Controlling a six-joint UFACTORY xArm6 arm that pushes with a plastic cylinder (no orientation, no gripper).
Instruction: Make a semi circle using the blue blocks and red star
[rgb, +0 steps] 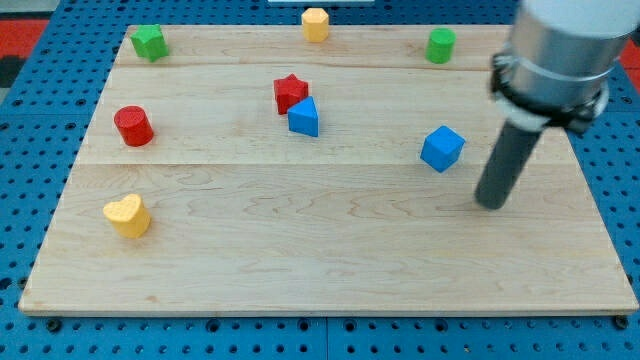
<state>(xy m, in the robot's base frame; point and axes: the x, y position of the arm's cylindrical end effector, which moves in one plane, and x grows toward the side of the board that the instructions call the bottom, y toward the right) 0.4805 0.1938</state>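
A red star (290, 92) lies above the board's middle, touching a blue triangular block (304, 118) just below and to its right. A blue cube (442, 148) sits toward the view's right, apart from them. My tip (491, 204) rests on the board a little to the right of and below the blue cube, with a small gap between them.
A red cylinder (133, 126) is at the left. A yellow heart (127, 215) is at the lower left. A green block (150, 42), a yellow block (315, 23) and a green cylinder (440, 45) line the top edge of the wooden board (330, 270).
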